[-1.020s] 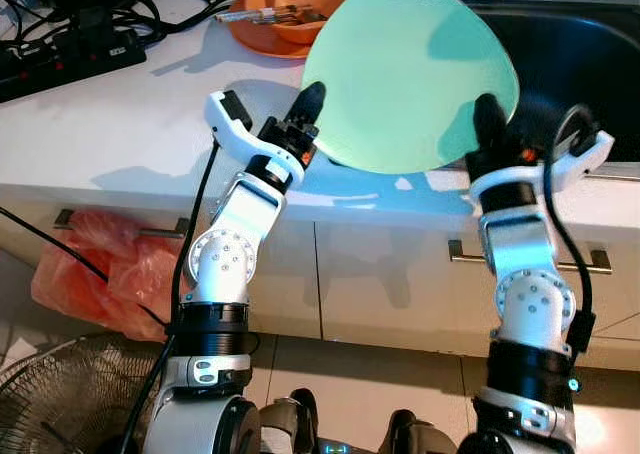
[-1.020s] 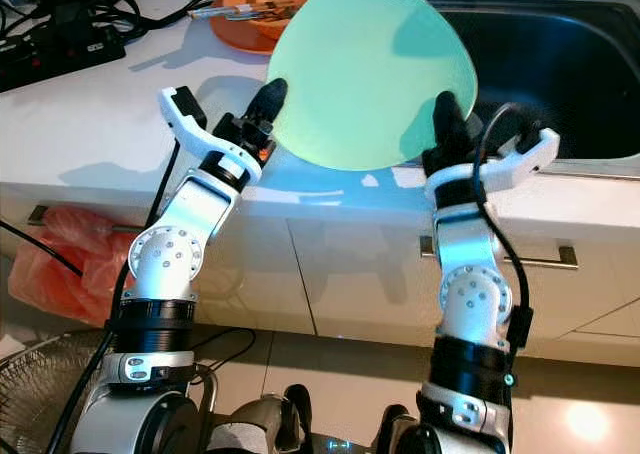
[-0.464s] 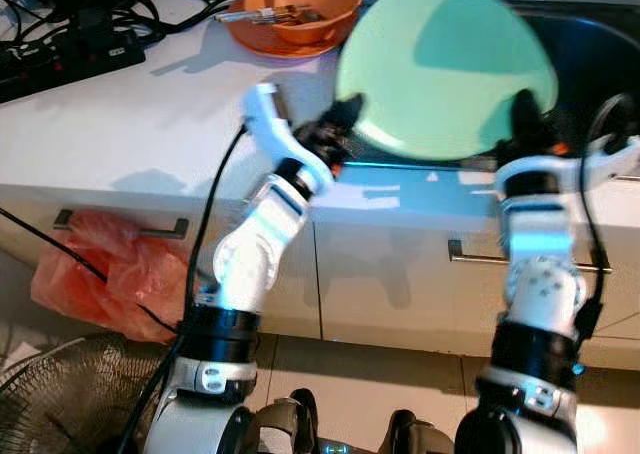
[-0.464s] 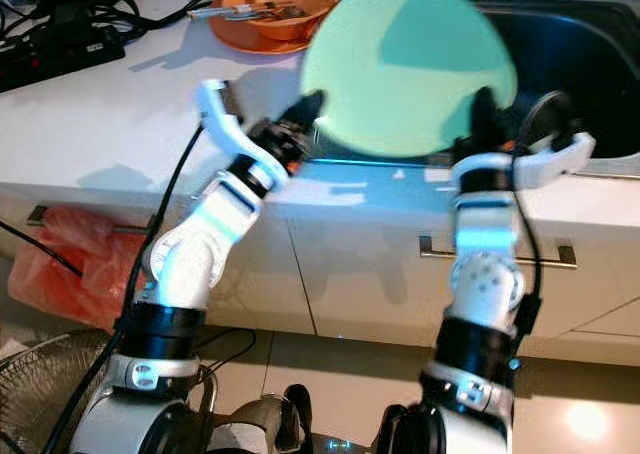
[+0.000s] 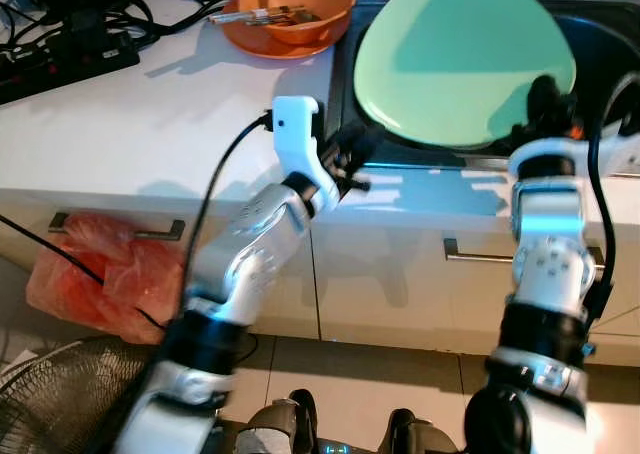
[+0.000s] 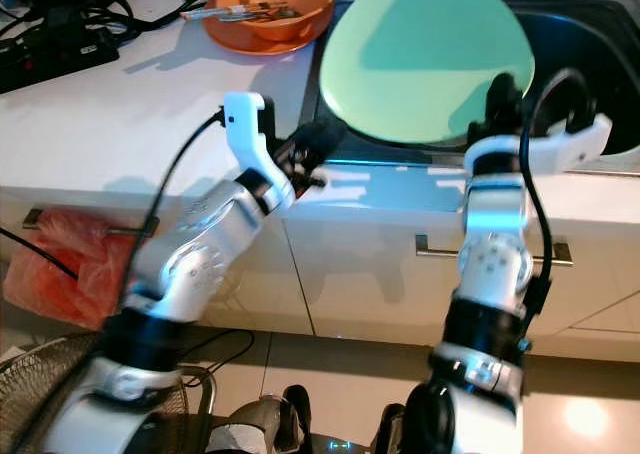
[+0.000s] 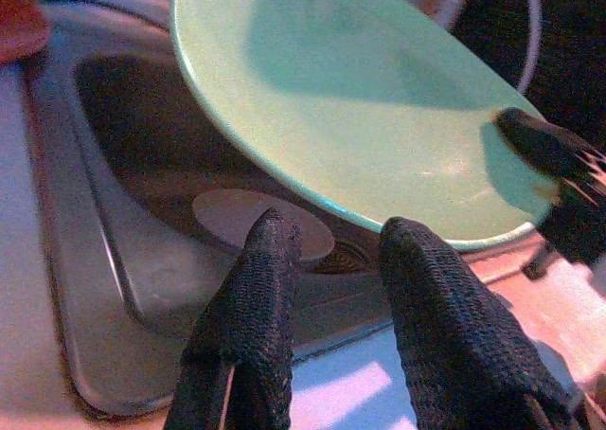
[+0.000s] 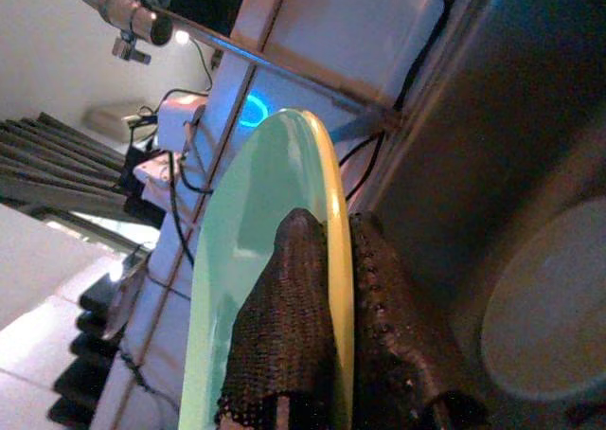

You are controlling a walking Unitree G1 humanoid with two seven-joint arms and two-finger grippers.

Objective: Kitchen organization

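Observation:
A pale green plate [image 5: 465,59] hangs tilted over the dark sink [image 5: 605,44]. My right gripper [image 5: 545,99] is shut on the plate's lower right rim; in the right wrist view its black fingers [image 8: 284,297] pinch the green edge [image 8: 256,259]. My left gripper [image 5: 355,144] hovers at the counter's front edge, just below the plate's lower left rim. In the left wrist view its fingers [image 7: 270,259] stand apart with nothing between them, and the plate [image 7: 350,98] floats beyond, above the sink drain [image 7: 227,217].
An orange bowl [image 5: 300,4] with utensils sits on the white counter [image 5: 150,114] behind the left arm. A black power strip [image 5: 70,54] and cables lie far left. Below are drawer handles [image 5: 480,254], a red plastic bag [image 5: 90,274] and a fan [image 5: 50,394].
The plate has travelled right and away, from above the counter edge to over the sink, held by my right gripper. My left arm moved right and slightly back and its gripper now sits below the rim.

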